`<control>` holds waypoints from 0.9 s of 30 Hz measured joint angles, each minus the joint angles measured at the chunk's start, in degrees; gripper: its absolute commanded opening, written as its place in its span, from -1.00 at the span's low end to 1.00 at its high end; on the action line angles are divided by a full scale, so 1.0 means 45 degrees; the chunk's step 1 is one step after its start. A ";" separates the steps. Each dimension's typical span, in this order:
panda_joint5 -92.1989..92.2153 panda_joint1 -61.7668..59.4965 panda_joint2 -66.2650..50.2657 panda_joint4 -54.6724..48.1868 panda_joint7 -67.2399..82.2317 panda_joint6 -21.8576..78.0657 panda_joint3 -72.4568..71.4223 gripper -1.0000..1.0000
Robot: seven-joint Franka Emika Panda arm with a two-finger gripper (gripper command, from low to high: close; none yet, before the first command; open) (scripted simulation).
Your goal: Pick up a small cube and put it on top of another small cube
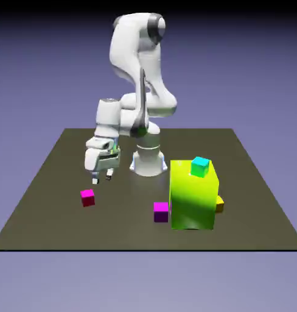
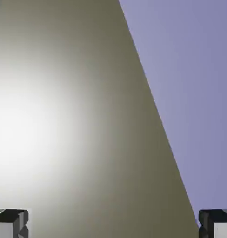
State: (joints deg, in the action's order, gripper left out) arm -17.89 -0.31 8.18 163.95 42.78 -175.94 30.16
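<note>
Exterior view, from across the table: we see the white arm (image 1: pixel 142 79) folded down over the dark olive table (image 1: pixel 47 183), with its gripper (image 1: pixel 102 178) hanging low on the exterior view's left, above the tabletop and touching nothing. Well to the right stands the big lime-green block (image 1: pixel 192 198), the largest object on the surface, and a cyan cube (image 1: pixel 200 166) sits on its top. A sliver of a yellow cube (image 1: pixel 220 205) shows at the block's right side, mostly hidden behind it. Just left of the block, near its lower corner, rests a magenta cube with purple sides (image 1: pixel 161 211). The small cube (image 1: pixel 87 197), hot pink with crimson sides, lies alone on the table nearer the camera than the gripper and slightly to its left, apart from the fingers. From the hand camera we see only bare tabletop, brightly lit, against the blue-violet backdrop; the two grey fingertips (image 2: pixel 11 223) sit far apart at the bottom corners with nothing between them, so the tool is spread wide and carries no load.
</note>
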 measured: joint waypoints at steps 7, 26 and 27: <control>-0.0813 -0.0108 -0.1114 0.0134 0.3876 -0.0088 0.1372 0.00; -0.0125 -0.3333 -0.5367 -0.0345 1.0342 -0.2280 -0.0413 0.00; 0.0102 -0.3736 -0.5706 -0.0429 1.0478 -0.2538 -0.0874 0.00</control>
State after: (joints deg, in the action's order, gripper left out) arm -17.43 -17.12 -17.50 162.02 89.93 -187.36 26.23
